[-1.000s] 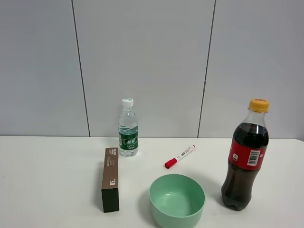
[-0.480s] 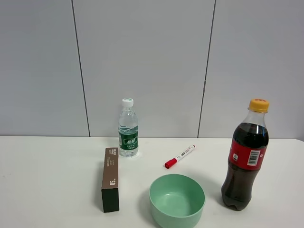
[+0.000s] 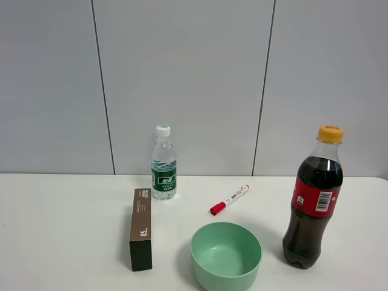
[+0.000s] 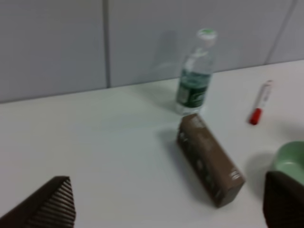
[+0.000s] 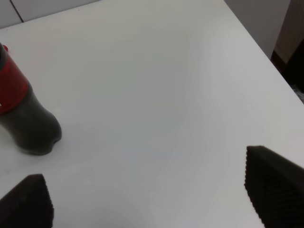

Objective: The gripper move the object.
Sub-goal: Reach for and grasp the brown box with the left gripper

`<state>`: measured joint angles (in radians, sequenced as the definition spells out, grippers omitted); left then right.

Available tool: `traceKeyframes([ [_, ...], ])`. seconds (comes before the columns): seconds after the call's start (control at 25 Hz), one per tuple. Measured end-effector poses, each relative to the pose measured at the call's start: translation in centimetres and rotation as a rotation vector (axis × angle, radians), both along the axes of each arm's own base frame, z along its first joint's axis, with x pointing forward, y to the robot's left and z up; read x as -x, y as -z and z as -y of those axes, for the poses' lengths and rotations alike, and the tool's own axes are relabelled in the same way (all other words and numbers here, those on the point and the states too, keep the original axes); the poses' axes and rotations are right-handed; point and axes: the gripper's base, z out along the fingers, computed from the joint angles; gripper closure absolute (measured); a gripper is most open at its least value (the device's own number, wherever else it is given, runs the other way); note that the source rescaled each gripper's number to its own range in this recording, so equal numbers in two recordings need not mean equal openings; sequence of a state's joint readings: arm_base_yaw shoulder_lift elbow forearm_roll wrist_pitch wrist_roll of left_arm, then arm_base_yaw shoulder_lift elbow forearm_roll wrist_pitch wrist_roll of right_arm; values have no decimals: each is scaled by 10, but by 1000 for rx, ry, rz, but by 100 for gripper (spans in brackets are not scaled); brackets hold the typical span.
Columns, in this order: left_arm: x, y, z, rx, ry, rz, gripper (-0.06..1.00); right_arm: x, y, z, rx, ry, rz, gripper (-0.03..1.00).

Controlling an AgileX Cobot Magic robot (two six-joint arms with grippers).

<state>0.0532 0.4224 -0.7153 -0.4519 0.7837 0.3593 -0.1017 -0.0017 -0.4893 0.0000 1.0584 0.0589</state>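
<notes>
The dark brown carton marked "05" (image 3: 140,228) lies on the white table (image 3: 66,230), left of the green bowl and in front of the small water bottle. It also shows in the left wrist view (image 4: 209,165), blurred. My left gripper (image 4: 168,205) is open and empty, with one fingertip (image 4: 52,205) at each lower corner of its view; the carton lies ahead of it, apart. My right gripper (image 5: 149,194) is open and empty over bare table near the cola bottle (image 5: 23,116). Neither gripper shows in the exterior view.
A small water bottle (image 3: 163,163) stands behind the carton. A red-capped white marker (image 3: 230,199) lies at mid table. A green bowl (image 3: 226,256) sits at the front. A cola bottle (image 3: 313,200) stands at the right. The table edge (image 5: 266,61) runs beside the right gripper.
</notes>
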Motion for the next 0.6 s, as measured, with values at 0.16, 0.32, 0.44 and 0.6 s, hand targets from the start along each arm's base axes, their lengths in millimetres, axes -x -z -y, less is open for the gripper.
traceKeyframes([
  [0.16, -41, -1, 8, -13, 135, -46, 0, 0, 0, 0, 0, 0, 0, -3],
  [0.32, -77, 14, 11, -11, 212, -135, 0, 0, 0, 0, 0, 0, 0, -3],
  [0.44, -102, 26, 11, 7, 223, -192, 0, 0, 0, 0, 0, 0, 0, -3],
  [0.6, -132, 42, 11, 19, 232, -276, 0, 0, 0, 0, 0, 0, 0, -3],
])
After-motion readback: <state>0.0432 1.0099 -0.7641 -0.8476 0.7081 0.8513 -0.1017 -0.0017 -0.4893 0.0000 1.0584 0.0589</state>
